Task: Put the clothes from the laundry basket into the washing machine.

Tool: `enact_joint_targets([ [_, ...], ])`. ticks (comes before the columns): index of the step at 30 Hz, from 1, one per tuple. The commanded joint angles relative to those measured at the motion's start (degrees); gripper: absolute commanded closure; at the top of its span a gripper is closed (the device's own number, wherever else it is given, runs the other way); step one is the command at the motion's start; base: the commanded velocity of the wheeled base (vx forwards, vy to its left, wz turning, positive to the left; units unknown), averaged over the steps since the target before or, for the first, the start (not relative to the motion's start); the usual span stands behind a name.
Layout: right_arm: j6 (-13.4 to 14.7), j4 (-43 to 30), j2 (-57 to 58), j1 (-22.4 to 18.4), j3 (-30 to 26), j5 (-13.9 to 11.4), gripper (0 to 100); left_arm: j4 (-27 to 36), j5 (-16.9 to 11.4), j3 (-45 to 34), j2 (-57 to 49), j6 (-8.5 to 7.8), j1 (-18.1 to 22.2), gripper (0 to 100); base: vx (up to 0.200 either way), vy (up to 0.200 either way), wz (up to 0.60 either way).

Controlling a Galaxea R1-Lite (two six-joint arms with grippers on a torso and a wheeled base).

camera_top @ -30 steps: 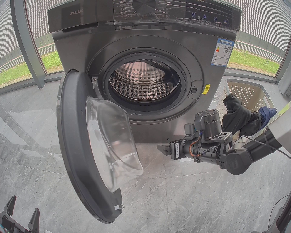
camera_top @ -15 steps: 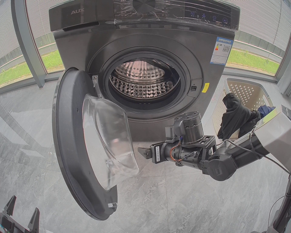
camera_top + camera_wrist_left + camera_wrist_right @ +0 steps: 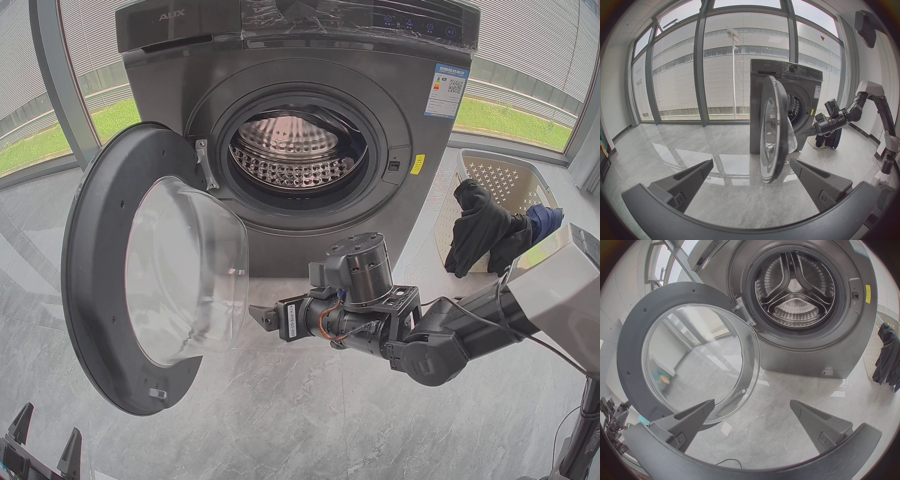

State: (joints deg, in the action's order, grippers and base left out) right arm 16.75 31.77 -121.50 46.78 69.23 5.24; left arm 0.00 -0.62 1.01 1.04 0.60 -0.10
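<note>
My right gripper [image 3: 259, 315] hung low over the grey marbled floor [image 3: 325, 412]. Its fingers were spread wide and held nothing, and it pointed toward nine o'clock in front of the washing machine [image 3: 181, 81]. My left gripper [image 3: 47, 431] sat down at seven o'clock, likewise spread and empty. The machine stood at twelve o'clock with its round door [image 3: 94, 269] swung out toward ten o'clock, the clear bowl of its window facing me and the steel drum [image 3: 294, 150] showing through the open mouth. The laundry basket [image 3: 500, 181], pale and perforated, stood on the floor just beside the machine at two o'clock. A dark garment [image 3: 481, 228] was draped over its near rim, with a blue one [image 3: 545, 220] beside it. The polished floor mirrored the tall windows [image 3: 678, 78] ringing the room, with grass [image 3: 500, 122] beyond them.
</note>
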Motion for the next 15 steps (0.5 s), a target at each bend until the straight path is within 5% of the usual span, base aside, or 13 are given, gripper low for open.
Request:
enact_joint_targets([
  [1, -0.2, -0.2, -3.0, -0.9, 3.6, 0.0, 0, 0.0, 0.0, -0.9, -0.8, 0.02, 0.0, 0, 0.0, 0.0, 0.0],
  [10, 0.1, -0.6, -11.9, 1.6, 14.4, 0.4, 0, 0.0, 0.0, -0.9, -0.8, 0.02, 0.0, 0, 0.0, 0.0, 0.0],
  [15, 0.1, -0.6, -16.7, 3.1, 20.8, 3.1, 0, 0.0, 0.0, -0.9, -0.8, 0.02, 0.0, 0, 0.0, 0.0, 0.0],
])
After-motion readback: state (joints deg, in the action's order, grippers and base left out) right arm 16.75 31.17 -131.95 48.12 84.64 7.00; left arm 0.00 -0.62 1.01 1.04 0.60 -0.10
